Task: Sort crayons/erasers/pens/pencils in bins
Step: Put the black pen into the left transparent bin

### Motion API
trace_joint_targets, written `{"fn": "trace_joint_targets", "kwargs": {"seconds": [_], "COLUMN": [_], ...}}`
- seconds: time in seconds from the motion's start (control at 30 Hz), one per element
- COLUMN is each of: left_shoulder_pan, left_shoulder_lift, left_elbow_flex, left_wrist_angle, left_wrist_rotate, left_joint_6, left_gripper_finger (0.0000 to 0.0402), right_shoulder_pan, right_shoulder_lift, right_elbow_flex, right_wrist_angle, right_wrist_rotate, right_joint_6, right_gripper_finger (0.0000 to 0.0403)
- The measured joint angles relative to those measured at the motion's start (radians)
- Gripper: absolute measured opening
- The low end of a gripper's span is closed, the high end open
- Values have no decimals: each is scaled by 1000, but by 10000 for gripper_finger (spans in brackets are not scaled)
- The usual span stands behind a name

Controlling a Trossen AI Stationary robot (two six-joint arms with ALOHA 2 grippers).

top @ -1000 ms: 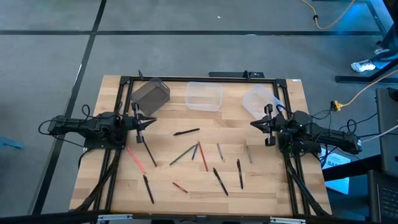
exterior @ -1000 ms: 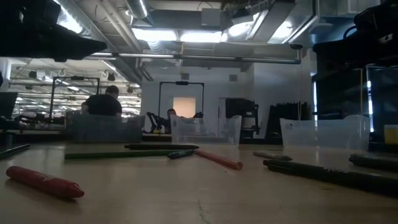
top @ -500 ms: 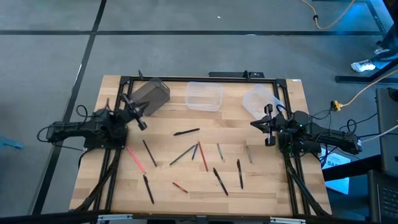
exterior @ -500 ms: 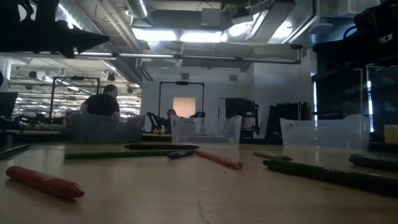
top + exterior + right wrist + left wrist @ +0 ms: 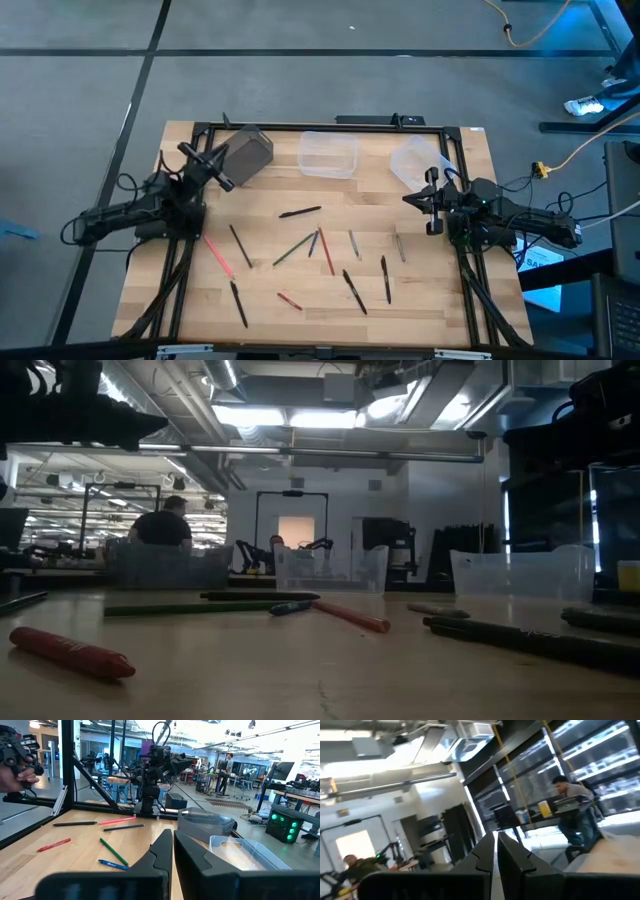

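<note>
**Kid:** What just changed?

**Robot:** My left gripper [image 5: 189, 150] swung away from the middle of the table. A moment ago it pointed across at my other arm. Now it points out toward the back and to the right, next to the grey box [image 5: 243, 152]. It is lifted and tipped up, so its camera sees the room, not the table.

**Kid:** Are you holding something?

**Robot:** No. Its jaws are pressed together with nothing between them. My right gripper [image 5: 431, 201] has not moved. It waits by the right edge, near the right clear tub [image 5: 412, 160], jaws pressed together on nothing too.

**Kid:** So is the sorting done?

**Robot:** Not at all, I think. The sticks still lie loose on the wood: a pink one [image 5: 218, 254], a black pen [image 5: 300, 212], a green pencil [image 5: 292, 250], a red one [image 5: 327, 253] and more black ones nearer the front. The middle clear tub [image 5: 328, 154] looks empty. My left arm may just be getting ready for a first pick.

**Kid:** What can't you see well?

**Robot:** From above, I cannot look inside the grey box. The sticks are so thin that I cannot tell pens from pencils, and I cannot spot any eraser. In the low view the right side is dark, and the red crayon [image 5: 70, 651] blocks part of the table.
</note>
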Motion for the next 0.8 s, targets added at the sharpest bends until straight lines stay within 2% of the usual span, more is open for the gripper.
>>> {"fn": "trace_joint_targets", "kwargs": {"seconds": [0.3, 0.43, 0.53, 0.8], "left_shoulder_pan": [87, 87, 79, 29], "left_shoulder_lift": [0, 0, 0, 0], "left_elbow_flex": [0, 0, 0, 32], "left_wrist_angle": [-9, -115, -169, -156], "left_wrist_rotate": [-2, 6, 25, 210], "left_joint_6": [-211, -306, -315, -447], "left_gripper_finger": [14, 14, 14, 14], "right_shoulder_pan": [0, 0, 0, 0], "right_shoulder_lift": [0, 0, 0, 0], "right_elbow_flex": [0, 0, 0, 0], "right_wrist_angle": [0, 0, 0, 0], "right_wrist_rotate": [0, 0, 0, 0], "right_joint_6": [1, 0, 1, 0], "right_gripper_finger": [23, 23, 23, 23]}}
